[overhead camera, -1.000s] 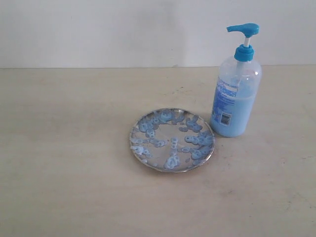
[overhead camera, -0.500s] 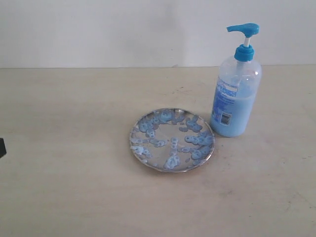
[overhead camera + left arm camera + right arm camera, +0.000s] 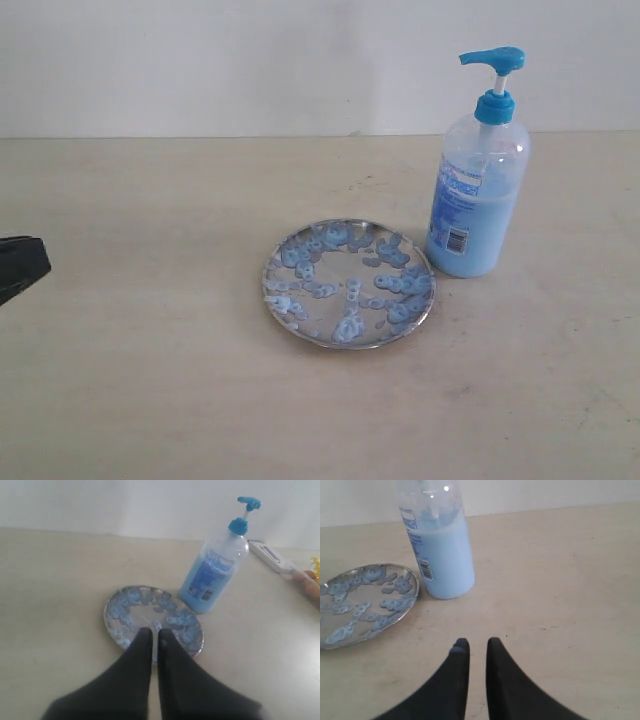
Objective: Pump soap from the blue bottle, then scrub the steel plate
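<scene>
The steel plate (image 3: 348, 283) lies at the table's middle, dotted with pale blue soap (image 3: 395, 283) blobs. The blue bottle (image 3: 477, 192) stands upright just right of it, pump head (image 3: 494, 59) up, about half full. A dark part of my left gripper (image 3: 22, 268) shows at the far left edge, well away from the plate. In the left wrist view the left gripper (image 3: 155, 631) is shut and empty, facing the plate (image 3: 150, 615) and the bottle (image 3: 214, 570). My right gripper (image 3: 474, 641), out of the exterior view, has its fingers nearly together with nothing between them; the bottle (image 3: 440, 555) stands ahead of it.
A pale wall (image 3: 250, 60) rises behind the beige table (image 3: 150, 380). In the left wrist view, a white flat object (image 3: 270, 555) and orange and yellow items (image 3: 307, 577) lie past the bottle, at the table's far side.
My left gripper has come into the exterior view from the left edge and moved further right. Plate and bottle have not moved.
</scene>
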Controlling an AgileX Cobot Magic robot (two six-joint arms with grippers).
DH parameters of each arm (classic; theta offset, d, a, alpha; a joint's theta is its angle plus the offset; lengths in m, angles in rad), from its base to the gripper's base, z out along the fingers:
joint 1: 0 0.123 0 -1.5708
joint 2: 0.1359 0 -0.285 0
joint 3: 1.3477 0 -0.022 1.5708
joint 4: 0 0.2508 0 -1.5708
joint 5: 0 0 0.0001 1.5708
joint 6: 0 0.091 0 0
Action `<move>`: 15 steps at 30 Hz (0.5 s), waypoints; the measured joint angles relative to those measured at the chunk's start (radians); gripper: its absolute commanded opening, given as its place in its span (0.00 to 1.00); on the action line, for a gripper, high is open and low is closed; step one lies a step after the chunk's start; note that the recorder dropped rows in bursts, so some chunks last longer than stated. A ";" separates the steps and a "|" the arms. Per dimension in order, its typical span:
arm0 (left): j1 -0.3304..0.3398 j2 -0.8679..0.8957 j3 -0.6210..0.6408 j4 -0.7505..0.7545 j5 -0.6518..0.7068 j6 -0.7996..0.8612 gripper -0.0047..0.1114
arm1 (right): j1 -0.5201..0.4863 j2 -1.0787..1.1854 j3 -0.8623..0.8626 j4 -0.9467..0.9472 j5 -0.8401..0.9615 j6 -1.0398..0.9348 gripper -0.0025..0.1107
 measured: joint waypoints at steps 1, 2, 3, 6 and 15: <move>0.000 0.025 -0.012 0.000 0.009 -0.017 0.08 | 0.000 0.000 0.000 -0.003 -0.002 -0.010 0.09; 0.000 0.064 -0.038 0.000 0.026 -0.031 0.08 | 0.000 0.000 0.000 -0.007 -0.002 -0.017 0.09; 0.000 0.113 -0.077 0.000 0.057 -0.034 0.08 | 0.000 0.000 0.000 -0.010 -0.002 -0.018 0.09; 0.000 0.324 -0.264 0.002 0.201 0.008 0.08 | 0.000 0.000 0.000 -0.013 -0.002 -0.022 0.09; 0.000 1.099 -0.965 -0.388 0.618 0.597 0.08 | 0.000 0.000 0.000 -0.012 -0.004 -0.025 0.09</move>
